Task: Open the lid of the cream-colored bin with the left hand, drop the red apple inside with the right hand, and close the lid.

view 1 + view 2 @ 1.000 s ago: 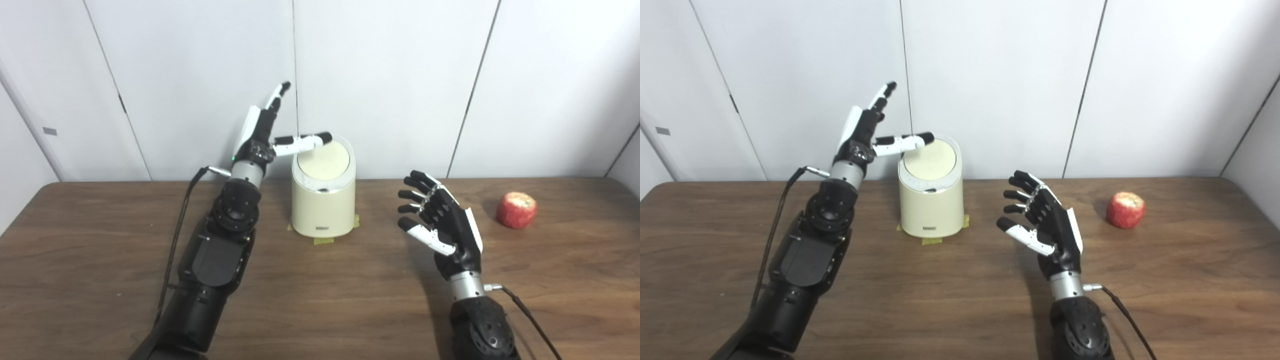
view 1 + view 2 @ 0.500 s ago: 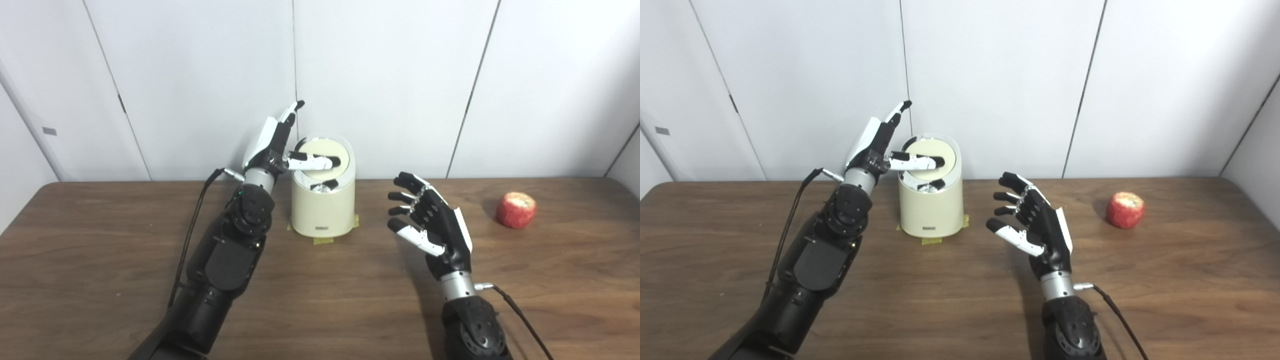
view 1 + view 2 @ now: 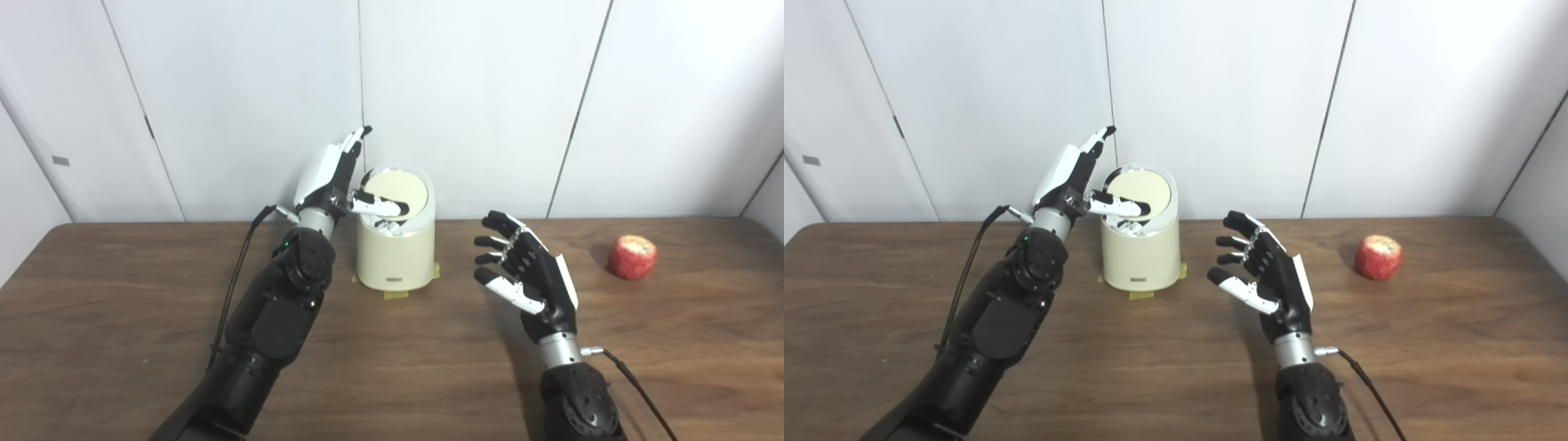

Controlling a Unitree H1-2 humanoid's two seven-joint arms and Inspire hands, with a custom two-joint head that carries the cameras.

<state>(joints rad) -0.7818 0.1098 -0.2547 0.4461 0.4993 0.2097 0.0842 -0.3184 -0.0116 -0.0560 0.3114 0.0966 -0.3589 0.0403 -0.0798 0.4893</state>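
Left eye view: left hand (image 3: 334, 177) raised beside bin (image 3: 396, 257), fingers spread, holding nothing, thumb over slanted, still shut lid (image 3: 395, 195).
Right hand (image 3: 531, 280): upright, fingers apart, empty, between bin and apple (image 3: 632, 257).
Right eye view: apple (image 3: 1378, 257) rests on table (image 3: 1176, 367), well apart; shiny rim at lid's front reflects the thumb.

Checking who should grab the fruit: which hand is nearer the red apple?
Right. The right hand hangs open above the table, left of the red apple. The left hand is farther away, at the cream-colored bin.
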